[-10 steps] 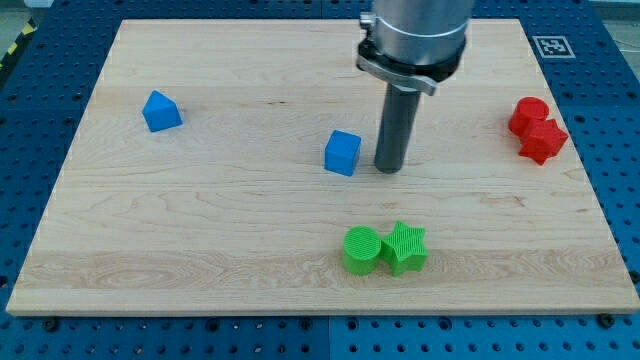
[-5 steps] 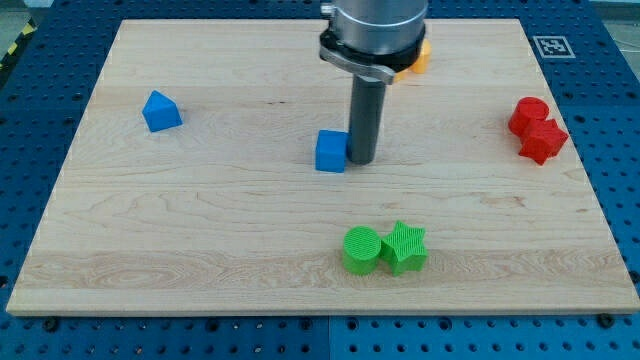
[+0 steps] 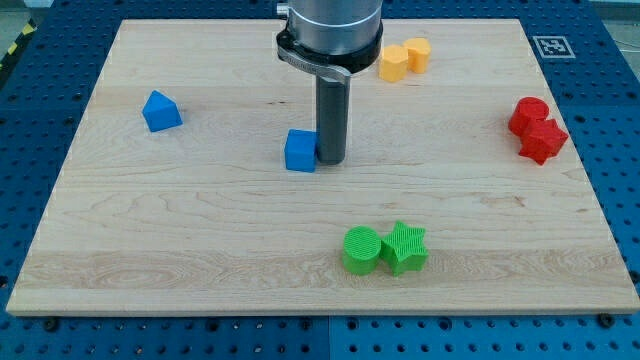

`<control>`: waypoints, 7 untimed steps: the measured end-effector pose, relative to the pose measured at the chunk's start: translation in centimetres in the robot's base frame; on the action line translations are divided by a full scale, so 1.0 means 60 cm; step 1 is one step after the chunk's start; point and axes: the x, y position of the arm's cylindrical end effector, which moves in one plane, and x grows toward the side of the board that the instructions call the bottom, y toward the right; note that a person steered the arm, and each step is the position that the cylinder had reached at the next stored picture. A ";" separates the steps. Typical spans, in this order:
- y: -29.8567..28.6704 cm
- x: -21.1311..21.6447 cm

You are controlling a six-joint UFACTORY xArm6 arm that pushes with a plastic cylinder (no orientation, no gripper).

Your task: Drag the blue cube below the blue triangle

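Observation:
The blue cube [image 3: 300,151] sits near the middle of the wooden board [image 3: 200,230]. My tip [image 3: 330,160] touches its right side. The blue triangle [image 3: 160,110] lies at the view's left, higher up and well left of the cube. The rod comes down from the grey arm housing [image 3: 330,30] at the view's top.
Two yellow blocks [image 3: 403,59] lie together at the top, right of the arm. A red cylinder [image 3: 528,113] and a red star-like block [image 3: 544,140] touch at the right edge. A green cylinder [image 3: 362,249] and a green star [image 3: 404,247] touch at the bottom centre.
My tip has moved left, met the blue cube and pushed it leftward and slightly up the view. The yellow blocks have come into view behind the arm.

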 end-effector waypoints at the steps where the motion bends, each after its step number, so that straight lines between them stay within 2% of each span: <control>1: -0.024 0.000; 7: -0.083 0.000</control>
